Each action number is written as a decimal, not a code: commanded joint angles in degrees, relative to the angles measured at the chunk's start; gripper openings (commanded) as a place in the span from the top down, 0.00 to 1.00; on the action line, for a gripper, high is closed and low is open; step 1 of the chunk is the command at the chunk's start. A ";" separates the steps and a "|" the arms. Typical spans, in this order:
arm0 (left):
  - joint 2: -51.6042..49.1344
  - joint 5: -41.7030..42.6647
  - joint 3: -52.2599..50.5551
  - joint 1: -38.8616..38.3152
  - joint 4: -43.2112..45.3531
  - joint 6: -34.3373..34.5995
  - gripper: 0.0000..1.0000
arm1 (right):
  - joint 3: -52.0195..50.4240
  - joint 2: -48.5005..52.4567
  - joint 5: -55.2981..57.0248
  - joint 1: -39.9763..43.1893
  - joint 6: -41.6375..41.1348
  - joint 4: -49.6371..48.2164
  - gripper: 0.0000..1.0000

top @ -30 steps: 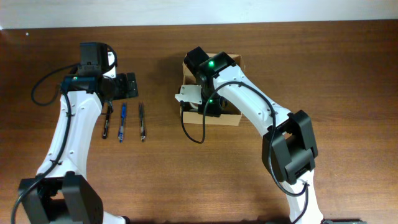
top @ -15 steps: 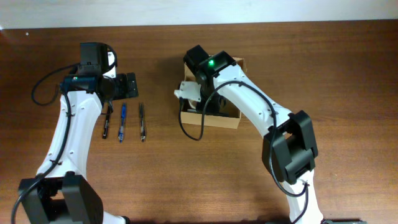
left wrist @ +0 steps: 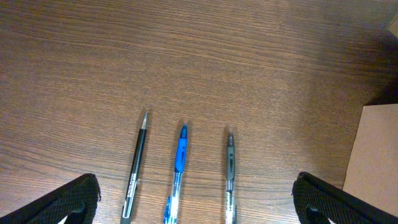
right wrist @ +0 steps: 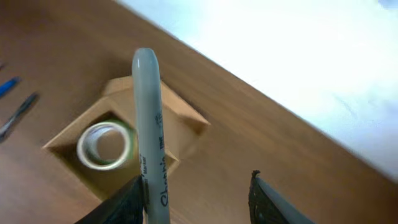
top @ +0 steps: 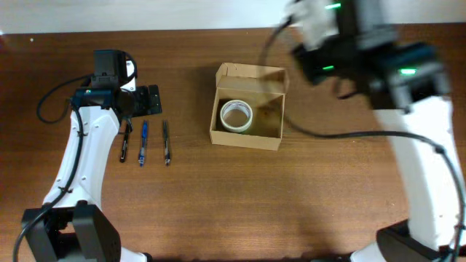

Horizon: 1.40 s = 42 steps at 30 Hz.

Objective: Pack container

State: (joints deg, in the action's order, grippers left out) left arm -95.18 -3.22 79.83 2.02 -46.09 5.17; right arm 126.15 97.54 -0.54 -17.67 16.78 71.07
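A small tan cardboard box (top: 268, 122) sits open mid-table, a white tape roll (top: 237, 116) already inside. High above it, the right gripper (right wrist: 198, 193) has a grey marker (right wrist: 149, 118) upright against one finger, probably to pack; whether it is clamped, I cannot tell. The left gripper (left wrist: 205, 199) hovers spread wide and empty over three pens (left wrist: 179, 162).
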 commanded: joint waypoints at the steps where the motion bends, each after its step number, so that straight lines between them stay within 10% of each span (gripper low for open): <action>1: -0.39 0.42 0.90 0.13 1.11 -0.94 0.01 | -0.70 2.29 -7.37 2.62 -3.96 0.50 0.51; 22: -0.39 0.42 0.90 0.13 1.27 -0.94 0.01 | -12.92 26.05 1.27 -13.44 12.46 -1.36 0.58; 42: -0.39 0.42 0.90 0.13 1.27 -0.94 0.01 | -13.11 28.92 -0.28 -15.74 17.97 0.28 0.58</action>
State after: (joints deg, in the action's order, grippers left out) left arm -95.18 -3.22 79.83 2.02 -44.91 5.17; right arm 113.10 125.01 0.14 -31.79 33.91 70.98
